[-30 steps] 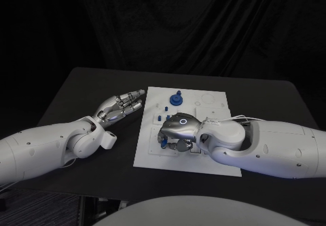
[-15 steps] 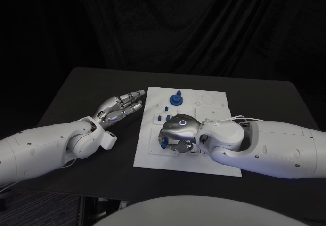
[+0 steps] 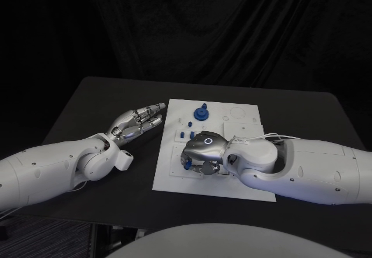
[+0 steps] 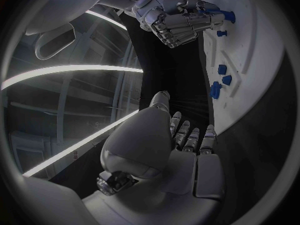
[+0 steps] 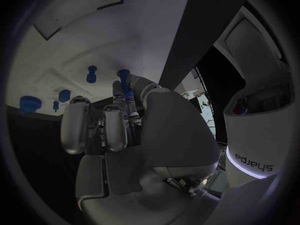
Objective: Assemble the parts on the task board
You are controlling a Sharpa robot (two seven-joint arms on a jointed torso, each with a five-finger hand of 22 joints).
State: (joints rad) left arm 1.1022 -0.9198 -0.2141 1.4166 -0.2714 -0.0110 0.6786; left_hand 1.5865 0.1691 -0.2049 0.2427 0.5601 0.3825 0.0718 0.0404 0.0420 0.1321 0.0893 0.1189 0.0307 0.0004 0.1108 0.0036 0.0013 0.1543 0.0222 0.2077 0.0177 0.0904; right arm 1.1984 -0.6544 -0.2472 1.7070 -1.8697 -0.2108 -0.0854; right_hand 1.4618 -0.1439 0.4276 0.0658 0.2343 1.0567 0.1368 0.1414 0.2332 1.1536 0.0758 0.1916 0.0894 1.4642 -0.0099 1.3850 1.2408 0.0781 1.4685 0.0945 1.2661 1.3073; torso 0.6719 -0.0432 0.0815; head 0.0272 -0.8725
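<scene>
Right hand [image 3: 203, 153] sits over the near-middle of the task board [image 3: 172, 180], back of hand up, fingers curled down onto the board surface. Head view hides what is under it. Right wrist view shows the fingers [image 5: 119, 97] closed round a small blue peg [image 5: 124, 78], its tip sticking out against the white board [image 5: 94, 30]. Left wrist view catches that hand [image 4: 178, 22] from the side, fingers bunched, a blue bit [image 4: 226, 16] at their tips.

Left hand [image 3: 138, 121] hovers above the black table [image 3: 93, 99] just left of the board, fingers straight, slightly apart, holding nothing; own wrist view agrees [image 4: 181, 140].

On the board: small blue parts [image 3: 186, 134] just beyond the right hand, and a larger round blue part [image 3: 201, 113] with a knob at the far middle. Empty round recess [image 3: 237, 114] to its right.

Against the earlier frames: right hand has edged barely toward the left, left hand and loose parts unchanged.
</scene>
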